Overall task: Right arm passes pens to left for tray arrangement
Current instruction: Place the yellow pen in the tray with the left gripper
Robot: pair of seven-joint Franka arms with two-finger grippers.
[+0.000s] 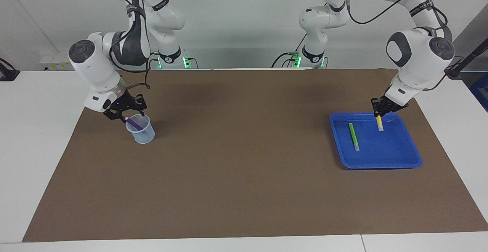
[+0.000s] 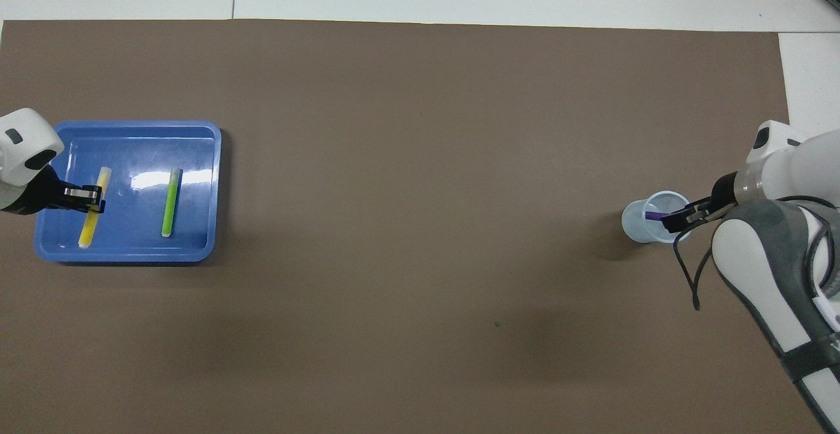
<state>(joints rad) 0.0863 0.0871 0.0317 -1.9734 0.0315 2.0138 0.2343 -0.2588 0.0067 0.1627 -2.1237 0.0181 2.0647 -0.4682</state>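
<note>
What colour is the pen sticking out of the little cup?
Purple pen with a pale tip, standing in the cup; clearest in the facing view.

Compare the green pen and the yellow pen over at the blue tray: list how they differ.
Colour: the green pen is bright green, the yellow pen yellow.
Support: the green pen lies flat and free on the floor of the blue tray; the yellow pen is gripped in the left claw over the tray.
Pose: in the facing view the green pen lies level, and the yellow pen is held roughly level too.
Shared: both are slim, short pens.
</note>
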